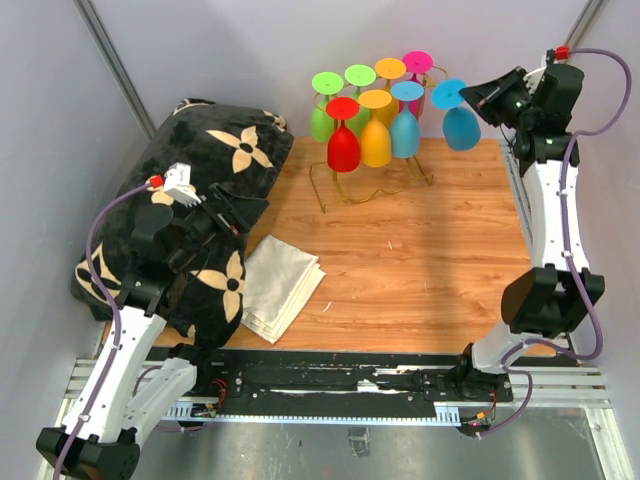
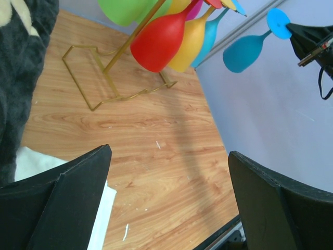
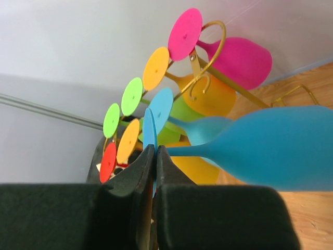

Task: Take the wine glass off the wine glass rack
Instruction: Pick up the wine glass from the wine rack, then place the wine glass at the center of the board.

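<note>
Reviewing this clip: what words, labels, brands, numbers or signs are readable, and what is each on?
None can be read.
The blue glass, other glasses, rack, cloth and table are plain.
The pillow bears only cream flower shapes, no letters.
Nothing legible shows on the arms.

The wine glass [image 1: 461, 127] is blue, wine glass rack [image 2: 126, 42] gold, pillow [image 1: 195, 130] black with perhaps cream flowers
</note>
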Controlling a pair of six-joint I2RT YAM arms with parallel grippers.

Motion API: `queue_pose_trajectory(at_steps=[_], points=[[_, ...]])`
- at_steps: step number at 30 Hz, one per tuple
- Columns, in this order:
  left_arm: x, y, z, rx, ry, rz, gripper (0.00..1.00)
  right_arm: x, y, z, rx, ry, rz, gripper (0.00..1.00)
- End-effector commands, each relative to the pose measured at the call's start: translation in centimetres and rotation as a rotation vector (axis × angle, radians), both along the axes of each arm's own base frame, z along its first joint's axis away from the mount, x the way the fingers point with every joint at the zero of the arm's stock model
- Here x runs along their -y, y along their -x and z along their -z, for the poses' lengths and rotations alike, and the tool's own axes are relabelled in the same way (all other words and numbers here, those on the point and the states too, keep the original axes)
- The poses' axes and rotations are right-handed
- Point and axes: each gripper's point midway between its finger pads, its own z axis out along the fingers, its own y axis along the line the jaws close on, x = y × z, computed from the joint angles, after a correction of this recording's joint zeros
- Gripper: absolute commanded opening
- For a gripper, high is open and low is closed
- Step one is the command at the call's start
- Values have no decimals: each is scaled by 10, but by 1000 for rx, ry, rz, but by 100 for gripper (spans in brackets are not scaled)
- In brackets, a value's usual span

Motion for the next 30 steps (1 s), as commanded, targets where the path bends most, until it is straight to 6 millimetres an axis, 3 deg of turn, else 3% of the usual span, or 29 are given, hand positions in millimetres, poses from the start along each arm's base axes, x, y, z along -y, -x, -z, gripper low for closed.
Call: queue_pose_trajectory(at_steps=[1, 8, 14, 26, 30], points=[[12, 4, -12, 53, 72, 61, 100, -6, 32, -7, 66, 96, -16, 4], [19, 3, 2, 16, 154, 85, 100, -12, 98, 14, 91, 139, -17, 1], [24, 1, 12, 1, 183, 108, 100, -26, 140, 50, 55, 150, -92, 1], [51, 9, 33, -82, 231, 269, 95, -89, 205, 115, 11, 101, -489, 1], [79, 16, 46, -148, 191, 329, 92, -111, 224, 130, 4, 117, -613, 1]])
